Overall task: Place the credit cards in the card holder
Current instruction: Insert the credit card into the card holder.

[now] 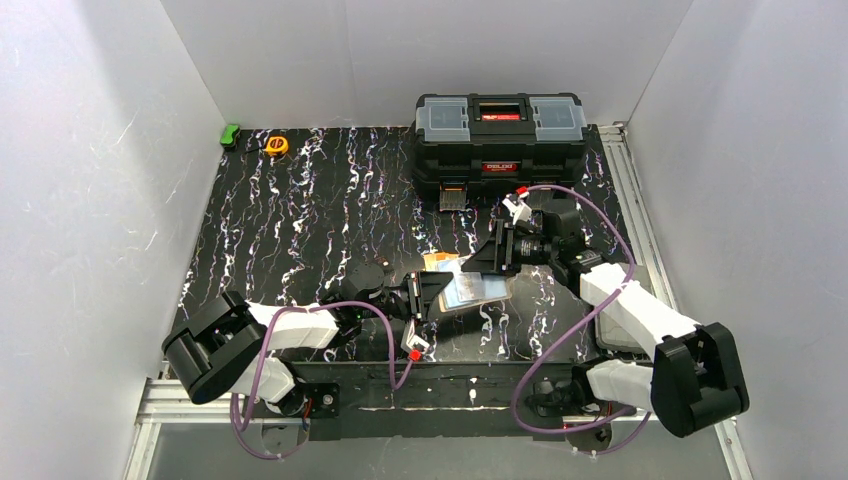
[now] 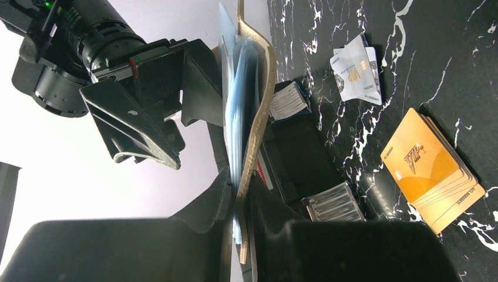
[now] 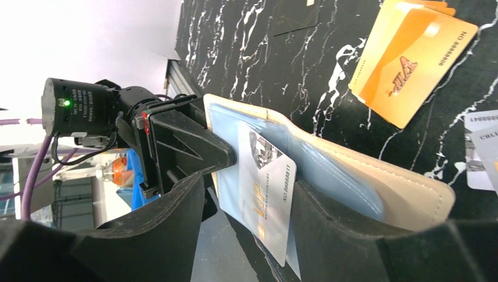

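Observation:
My left gripper (image 1: 432, 293) (image 2: 241, 194) is shut on the edge of the cream card holder (image 1: 478, 290) (image 2: 261, 106) and holds it open above the table. Its pale blue inside faces my right gripper (image 1: 490, 258) (image 3: 246, 194). That gripper's jaws stand apart. A silver VIP card (image 3: 264, 182) lies against the blue lining (image 3: 329, 170) between them, beside one finger. A stack of orange cards (image 1: 438, 261) (image 2: 426, 170) (image 3: 405, 64) lies on the black marbled table. I cannot make out the plain black card.
Two white cards (image 2: 357, 73) (image 3: 481, 141) lie on the table beyond the orange stack. A big black toolbox (image 1: 500, 135) stands at the back right. A yellow tape measure (image 1: 276, 145) and a green object (image 1: 230, 135) sit at the back left. White walls enclose the table.

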